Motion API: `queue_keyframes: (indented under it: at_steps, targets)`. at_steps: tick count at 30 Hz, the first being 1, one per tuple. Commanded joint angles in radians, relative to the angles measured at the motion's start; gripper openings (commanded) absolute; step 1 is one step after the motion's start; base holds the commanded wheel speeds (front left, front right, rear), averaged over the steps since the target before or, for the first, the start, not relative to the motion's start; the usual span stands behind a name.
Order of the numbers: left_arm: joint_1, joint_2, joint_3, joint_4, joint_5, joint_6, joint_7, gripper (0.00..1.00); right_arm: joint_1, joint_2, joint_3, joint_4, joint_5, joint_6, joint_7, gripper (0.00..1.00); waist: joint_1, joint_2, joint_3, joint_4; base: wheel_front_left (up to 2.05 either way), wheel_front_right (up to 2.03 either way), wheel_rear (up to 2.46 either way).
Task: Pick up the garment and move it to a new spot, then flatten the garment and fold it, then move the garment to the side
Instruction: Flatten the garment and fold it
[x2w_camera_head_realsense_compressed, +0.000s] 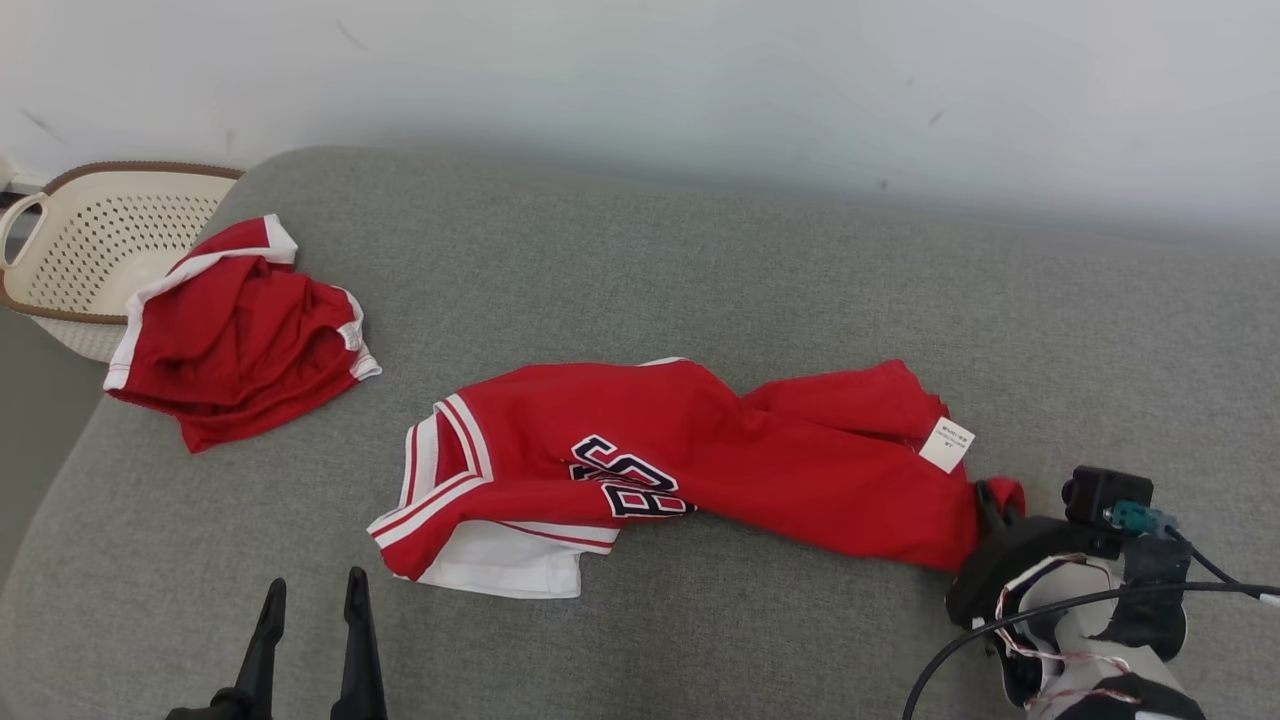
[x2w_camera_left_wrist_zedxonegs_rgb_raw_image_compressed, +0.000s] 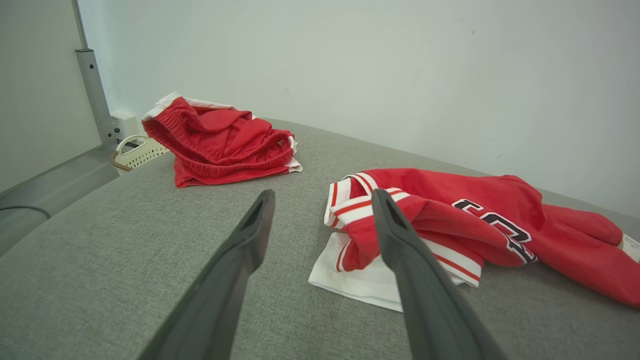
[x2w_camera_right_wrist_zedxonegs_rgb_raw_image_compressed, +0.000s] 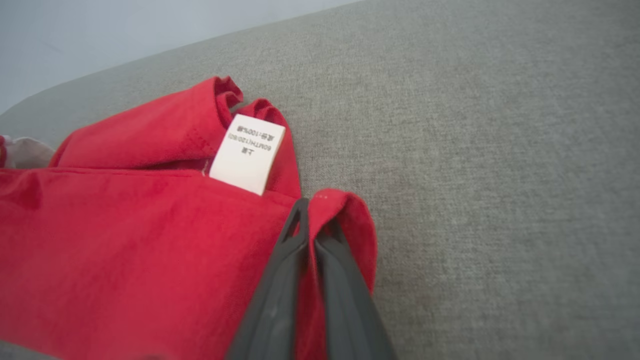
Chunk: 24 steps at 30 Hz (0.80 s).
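Red jersey (x2w_camera_head_realsense_compressed: 700, 470) is laid bunched across the grey cushion (x2w_camera_head_realsense_compressed: 700, 280), one corner pinched by the right gripper (x2w_camera_right_wrist_zedxonegs_rgb_raw_image_compressed: 310, 210); the left gripper (x2w_camera_head_realsense_compressed: 315, 585) is held wide. Pick-up is judged underway; a lift is called for next.

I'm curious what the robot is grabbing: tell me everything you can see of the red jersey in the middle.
The jersey is red, soft-looking cloth with white and red striped trim and dark, white-edged lettering. It lies crumpled and twisted lengthwise on the grey cushion, partly folded over itself. A white label shows near its right end. The right gripper is pinched shut on that end's corner.
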Motion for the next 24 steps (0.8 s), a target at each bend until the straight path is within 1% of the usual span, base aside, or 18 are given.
queue_keyframes:
  at_steps: [1,5,8,18,24]
  targets:
    - [-0.004,-0.001,0.008,0.004,0.008,-0.001,-0.005,1.00,-0.020,-0.008,0.008,0.007,0.008,0.001,-0.023,0.00,-0.0001,-0.0001,0.005,0.002,0.00,0.00,0.00]
    - [0.006,-0.003,0.023,0.012,0.011,-0.004,-0.004,1.00,-0.081,-0.007,0.045,0.012,0.025,0.001,-0.065,0.00,-0.0001,-0.0001,-0.004,-0.017,0.00,0.00,0.00]
    - [0.011,-0.006,0.030,0.019,0.011,-0.007,-0.005,1.00,-0.149,-0.011,0.086,0.001,0.044,0.001,-0.075,0.00,-0.0001,-0.0001,-0.017,-0.032,0.00,0.00,0.00]
    - [0.022,-0.012,0.040,0.032,-0.001,-0.015,-0.004,1.00,-0.392,-0.033,0.231,-0.032,0.139,0.001,-0.014,0.00,-0.0001,-0.0001,-0.042,-0.042,0.00,0.00,0.00]
    - [0.033,-0.013,0.051,0.034,-0.003,-0.017,-0.004,1.00,-0.492,-0.039,0.280,-0.026,0.190,0.001,-0.009,0.00,-0.0001,-0.0001,-0.047,-0.038,0.00,0.00,0.00]
